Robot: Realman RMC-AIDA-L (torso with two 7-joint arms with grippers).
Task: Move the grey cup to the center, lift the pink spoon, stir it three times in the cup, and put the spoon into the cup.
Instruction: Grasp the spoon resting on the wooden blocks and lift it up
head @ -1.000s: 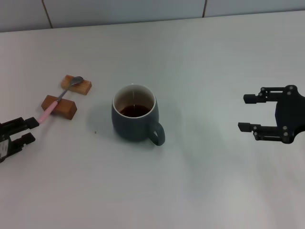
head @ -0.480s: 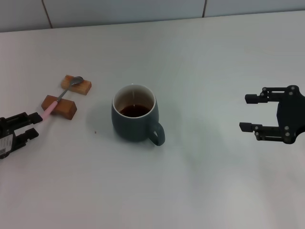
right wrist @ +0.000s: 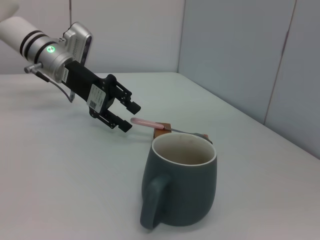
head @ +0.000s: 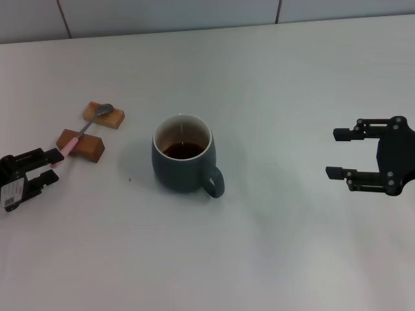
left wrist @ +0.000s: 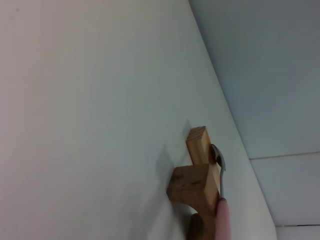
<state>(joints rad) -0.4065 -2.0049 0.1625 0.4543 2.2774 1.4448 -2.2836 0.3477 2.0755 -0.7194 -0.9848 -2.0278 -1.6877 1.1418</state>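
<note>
The grey cup (head: pixel 184 160) stands at the middle of the table with dark liquid inside and its handle toward the front right; it also shows in the right wrist view (right wrist: pixel 181 180). The pink spoon (head: pixel 81 133) lies across two wooden blocks (head: pixel 81 145) at the left, bowl on the far block; it shows in the left wrist view (left wrist: pixel 222 210) and the right wrist view (right wrist: pixel 150 123) too. My left gripper (head: pixel 53 165) is open, its fingers either side of the pink handle's tip, seen also in the right wrist view (right wrist: pixel 129 116). My right gripper (head: pixel 335 153) is open and empty at the right.
The far wooden block (head: pixel 104 115) holds the spoon's bowl. A tiled wall edge (head: pixel 194 26) runs along the back of the white table (head: pixel 272 246).
My left gripper has moved right toward the spoon's handle end, now covering most of it. The right arm has stayed still.
</note>
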